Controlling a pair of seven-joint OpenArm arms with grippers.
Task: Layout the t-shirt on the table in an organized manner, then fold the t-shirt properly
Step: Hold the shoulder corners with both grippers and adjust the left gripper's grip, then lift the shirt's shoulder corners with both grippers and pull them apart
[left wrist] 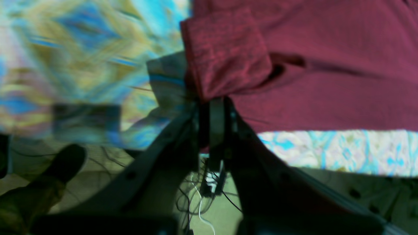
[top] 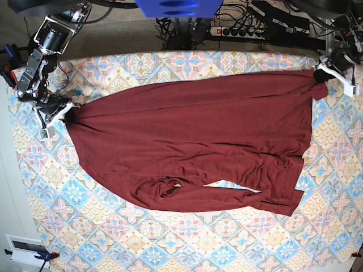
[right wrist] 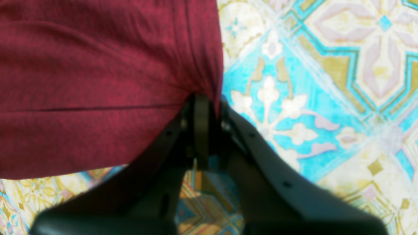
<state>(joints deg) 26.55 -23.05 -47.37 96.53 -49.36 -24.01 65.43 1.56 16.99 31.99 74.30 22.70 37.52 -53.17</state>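
The dark maroon t-shirt (top: 193, 136) lies spread wide across the patterned table (top: 170, 238), with creases and a bunched sleeve along its near edge. My left gripper (top: 323, 72) is at the far right corner of the table, shut on a folded corner of the t-shirt (left wrist: 228, 55); the left wrist view shows its tips (left wrist: 214, 99) pinching the cloth. My right gripper (top: 69, 110) is at the left side, shut on the t-shirt's edge (right wrist: 98, 81), its tips (right wrist: 204, 98) clamped where the fabric gathers.
A power strip (top: 249, 28) and cables run behind the table's far edge. A white box (top: 25, 249) sits off the front left corner. Past the table edge in the left wrist view are a dark shoe (left wrist: 65, 163) and loose cables (left wrist: 205, 189) on the floor.
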